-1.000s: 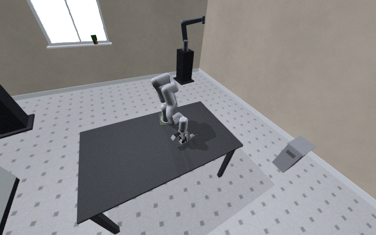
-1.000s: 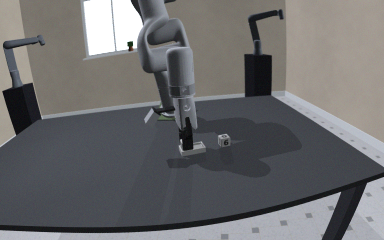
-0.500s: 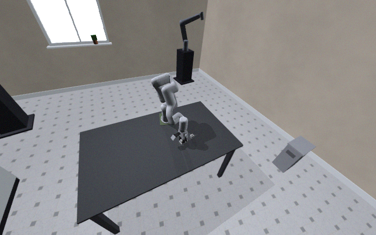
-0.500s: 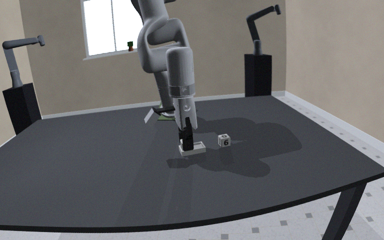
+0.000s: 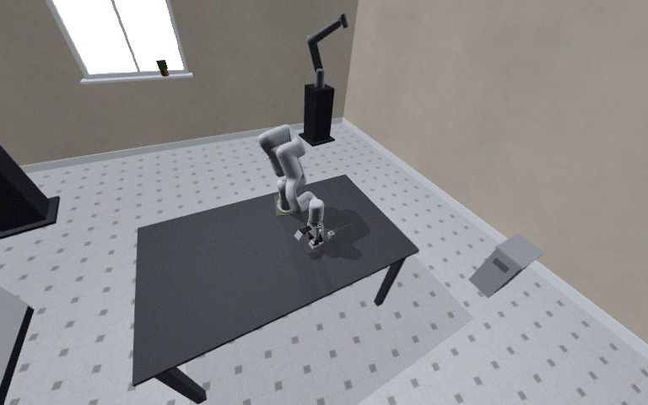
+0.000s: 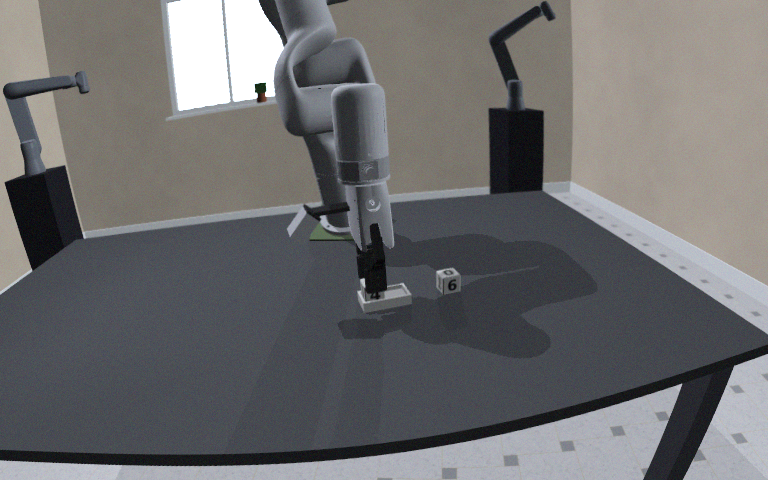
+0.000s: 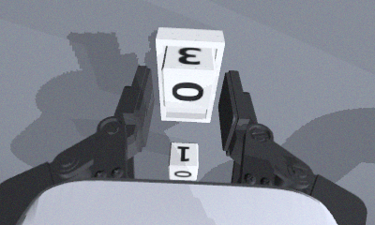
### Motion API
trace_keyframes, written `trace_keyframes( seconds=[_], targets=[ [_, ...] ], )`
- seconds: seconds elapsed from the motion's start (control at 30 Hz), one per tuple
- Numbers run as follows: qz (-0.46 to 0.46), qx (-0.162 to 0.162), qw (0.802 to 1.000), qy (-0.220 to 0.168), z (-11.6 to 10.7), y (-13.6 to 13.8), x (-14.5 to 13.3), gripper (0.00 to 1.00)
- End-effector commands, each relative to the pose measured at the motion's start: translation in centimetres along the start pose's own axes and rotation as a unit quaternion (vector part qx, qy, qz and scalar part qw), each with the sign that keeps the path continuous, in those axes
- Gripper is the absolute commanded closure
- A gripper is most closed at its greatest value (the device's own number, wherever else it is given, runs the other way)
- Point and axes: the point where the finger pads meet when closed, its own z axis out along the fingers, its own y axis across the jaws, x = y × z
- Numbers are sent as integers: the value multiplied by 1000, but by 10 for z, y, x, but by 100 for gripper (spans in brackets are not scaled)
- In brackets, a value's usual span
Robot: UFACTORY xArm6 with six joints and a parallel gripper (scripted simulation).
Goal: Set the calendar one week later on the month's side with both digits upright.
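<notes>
My gripper (image 5: pixel 315 240) (image 6: pixel 372 279) (image 7: pixel 187 86) stands about half open around the calendar tray (image 5: pixel 320 244) (image 6: pixel 386 305) (image 7: pixel 190 36), gripping nothing. One number cube (image 6: pixel 370 295) (image 7: pixel 188 86) sits inside, leaving room beside it. The other cube (image 5: pixel 331 234) (image 6: pixel 448 281) (image 7: pixel 184 157) rests on the table (image 5: pixel 207 271) (image 6: pixel 156 356) apart. I judge I am releasing the placed cube; next I should rise straight, then fetch the other.

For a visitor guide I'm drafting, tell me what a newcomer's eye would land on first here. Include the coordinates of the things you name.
Probably the big pale robot arm (image 5: pixel 289 155) (image 6: pixel 358 124), rising from the far side of the dark table (image 5: pixel 207 281) (image 6: pixel 168 356), its black-fingered gripper (image 6: pixel 373 288) (image 7: pixel 187 86) low at a small white tray (image 5: pixel 315 245) (image 6: pixel 385 305) (image 7: pixel 190 35). Next, perhaps, the bright window (image 5: pixel 116 37) (image 6: pixel 201 53) on the back wall, then the loose numbered cube (image 5: pixel 331 234) (image 6: pixel 447 281) (image 7: pixel 184 160) standing outside the tray.
</notes>
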Motion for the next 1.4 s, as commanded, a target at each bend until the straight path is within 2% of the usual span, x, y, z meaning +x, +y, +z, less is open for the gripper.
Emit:
trace_keyframes(
  seconds=[0.0,0.37,0.57,0.6,1.37],
  targets=[
    [0,1,1000,0,-28,-1,0,51],
    [0,1,1000,0,-70,0,0,51],
    [0,1,1000,0,-75,0,0,51],
    [0,1,1000,0,-75,0,0,0],
    [0,1,1000,0,-75,0,0,0]
  ],
)
